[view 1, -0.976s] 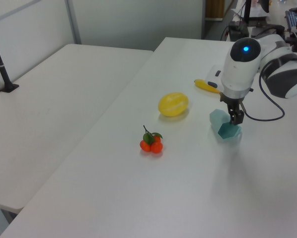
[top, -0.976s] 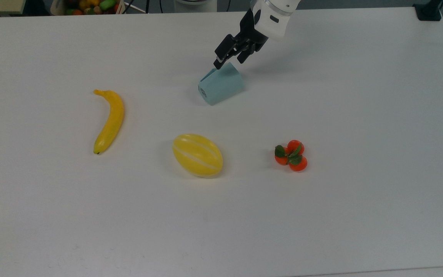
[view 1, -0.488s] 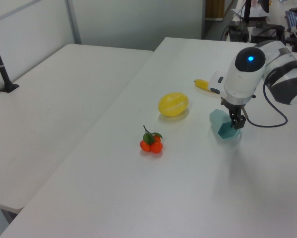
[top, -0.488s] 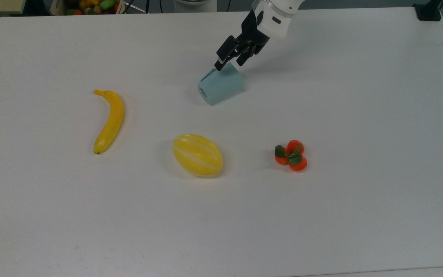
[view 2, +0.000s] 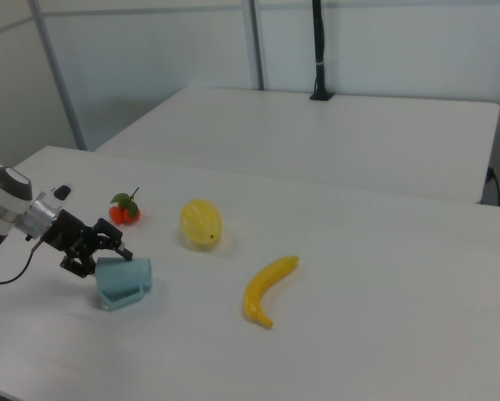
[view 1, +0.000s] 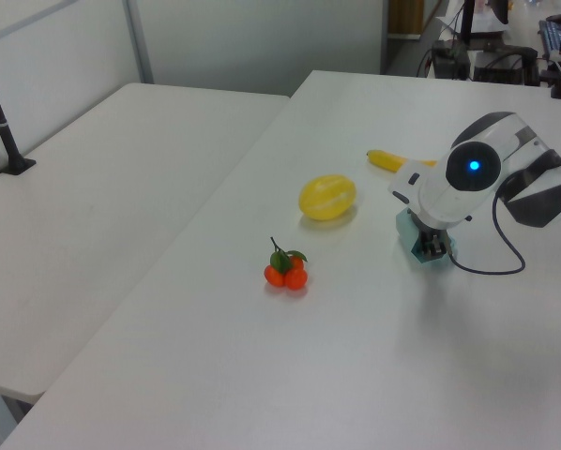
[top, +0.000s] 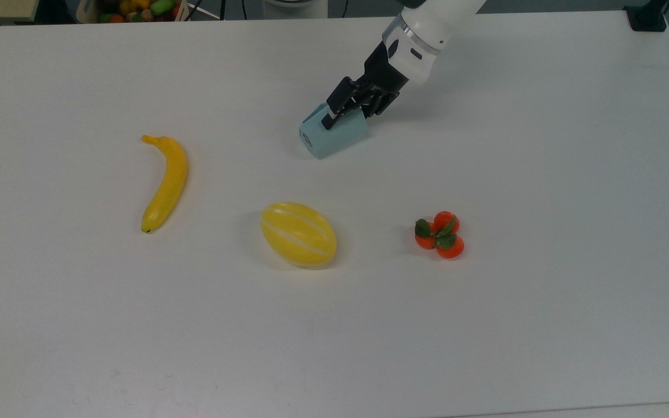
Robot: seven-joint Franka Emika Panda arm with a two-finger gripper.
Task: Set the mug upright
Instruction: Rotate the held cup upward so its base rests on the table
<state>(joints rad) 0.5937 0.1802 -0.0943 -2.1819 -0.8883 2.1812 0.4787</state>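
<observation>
Lower than a second ago, your end effector point(top: 347, 111) now straddles the rim of the mug point(top: 333, 134), fingers parted around its wall. That mug lies on its side on the robot's side of the white table, away from the grey partition walls.

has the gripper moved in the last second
Yes. In the top view the gripper has dropped lower in the picture, from the top edge of the unmoved mug onto it.
</observation>
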